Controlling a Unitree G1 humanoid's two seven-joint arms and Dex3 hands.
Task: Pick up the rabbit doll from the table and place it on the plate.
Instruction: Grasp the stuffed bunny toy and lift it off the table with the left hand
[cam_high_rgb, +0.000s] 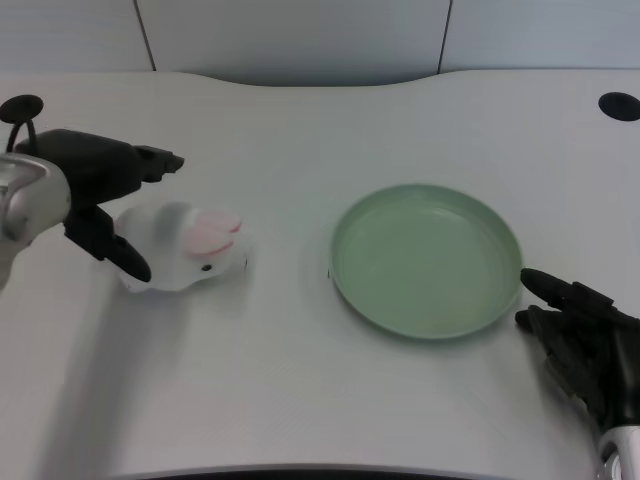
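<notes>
Grasp step: left hand (100, 200) spread wide, still approaching rabbit doll (185, 248) near surface's left edge, not gripping. Next: close, lift, carry to plate (427, 260).

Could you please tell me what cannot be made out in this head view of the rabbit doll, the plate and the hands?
- Left hand: whether its fingers touch the rabbit doll or are only near it; the doll looks blurred.
- Doll's left side: hidden behind the lower fingers.
- Left forearm: cut off by the picture's left edge.
- Right hand: cut off at the bottom right corner.
- Plate: fully visible, holding nothing.
</notes>
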